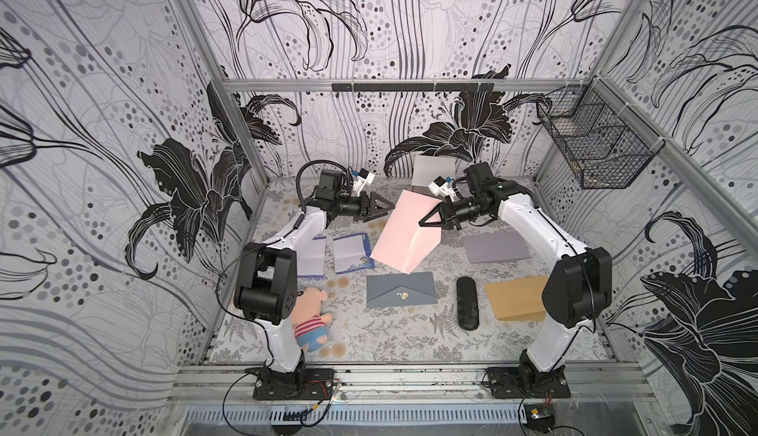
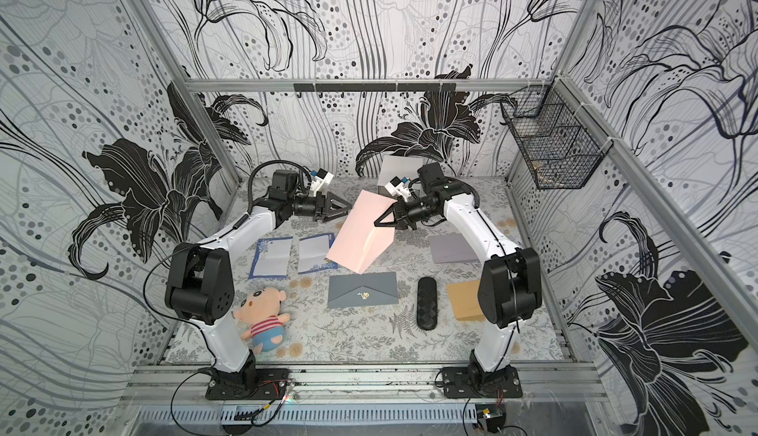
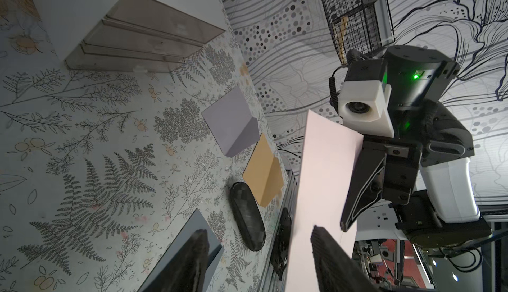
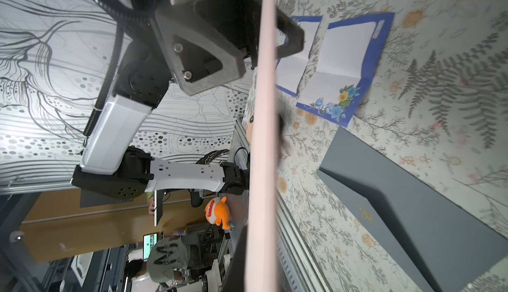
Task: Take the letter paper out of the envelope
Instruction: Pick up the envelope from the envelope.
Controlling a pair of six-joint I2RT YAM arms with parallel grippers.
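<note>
Envelope, where is it?
— In the air over the table, pinched by the right gripper.
— And the left gripper?
— Jaws apart, just beside the envelope, gripping nothing.

Fern-print table — blue-bordered sheets, grey envelope, black case, brown envelope, lilac envelope, plush doll — drawer unit at far edge.

the left arm and right arm share white shell links between bulky black joint housings, each on a black base plate bolted to the front rail. thin black cables and red wires trail beside that rail. the left gripper and right gripper have black triangular open-framed jaws with silver screws and white camera blocks.
</note>
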